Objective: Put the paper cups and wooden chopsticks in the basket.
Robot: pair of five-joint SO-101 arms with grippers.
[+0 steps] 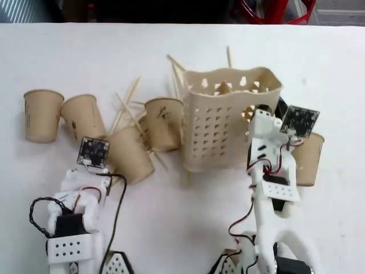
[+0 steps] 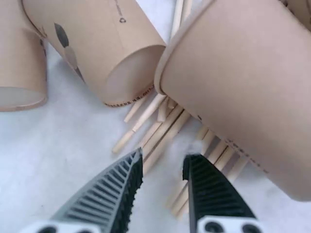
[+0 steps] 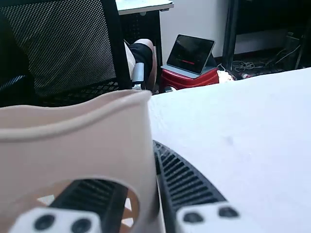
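A cream perforated basket (image 1: 219,123) stands mid-table with a few wooden chopsticks lying behind and beside it. Several brown paper cups lie to its left, among them one at the far left (image 1: 43,114), one nearer (image 1: 130,154) and one by the basket (image 1: 163,123). Another cup (image 1: 308,158) lies to the basket's right. Loose chopsticks (image 1: 126,108) are scattered between the cups. My left gripper (image 2: 163,162) hangs open just above a bundle of chopsticks (image 2: 160,131), beside a cup (image 2: 243,82). My right gripper (image 3: 141,167) is shut on the basket wall (image 3: 73,141), one finger inside and one outside.
The table's far edge runs along the top of the high view, with a red object (image 1: 274,8) beyond it. Bare white tabletop (image 1: 171,222) lies between the two arms and to the right of the basket. A chair and room clutter sit behind the table.
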